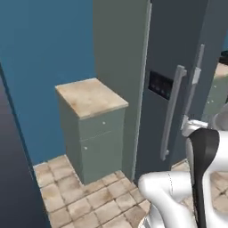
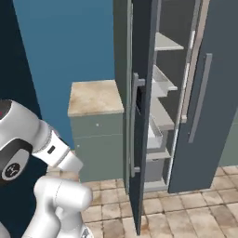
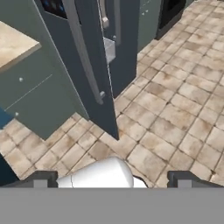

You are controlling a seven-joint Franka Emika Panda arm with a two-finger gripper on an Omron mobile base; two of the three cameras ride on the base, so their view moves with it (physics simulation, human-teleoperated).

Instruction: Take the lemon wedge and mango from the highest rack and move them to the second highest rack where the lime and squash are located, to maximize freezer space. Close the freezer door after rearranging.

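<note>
- Two dark finger tips of the gripper (image 3: 111, 179) poke up at the bottom of the hand view, set far apart with nothing between them, so it's wide and empty, pointing down at the tiled floor (image 3: 175, 109).
- Freezer door (image 2: 142, 116) is swung out, seen nearly edge-on from the right base view, with its long grey bar handle (image 2: 135, 125) facing the arm.
- Behind it you can see pale grey shelves stacked up; the highest rack (image 2: 167, 42) sits near the top, the second highest rack (image 2: 162, 76) just under it.
- Can't make out the mango, lemon wedge, lime or squash on those shelves from here, too hidden or too small.
- My guess on handling: the mango is round, firm and a bit slick, so pinch it across the widest middle. The wedge is tiny and light, so grab its flat sides gently.
- The door should be stiff and heavy-ish; I'd push on the panel near the handle side.
- Small cabinet (image 1: 91, 129) stands beside the fridge, so watch the elbow.
</note>
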